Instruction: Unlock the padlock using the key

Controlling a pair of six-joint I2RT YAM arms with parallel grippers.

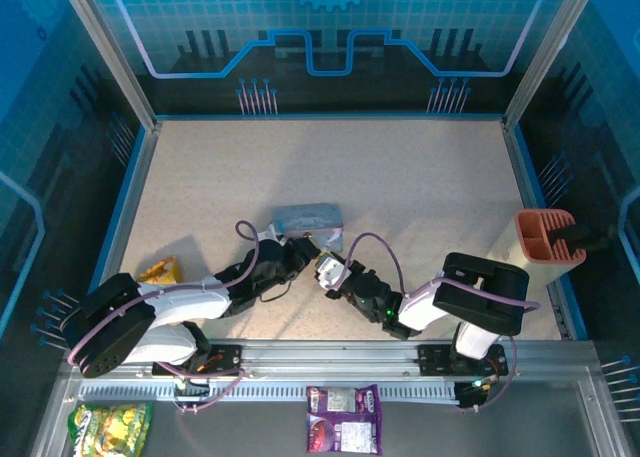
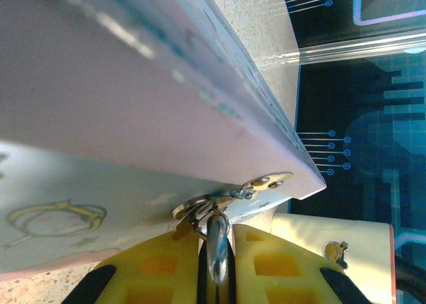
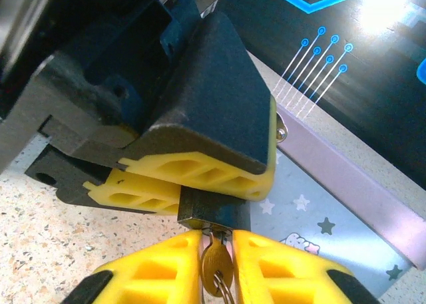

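Key [image 3: 217, 271] lengthwise along right hand [image 3: 216, 243], tip at padlock [image 3: 214, 213]

Nothing legible; print on the purple packet [image 1: 343, 419] is too small to read

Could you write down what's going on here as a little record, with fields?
left gripper: shut on the padlock, close to the lilac tin
right gripper: closing on the key, around its head
key: pushed into the padlock's body
padlock open yet: cannot tell
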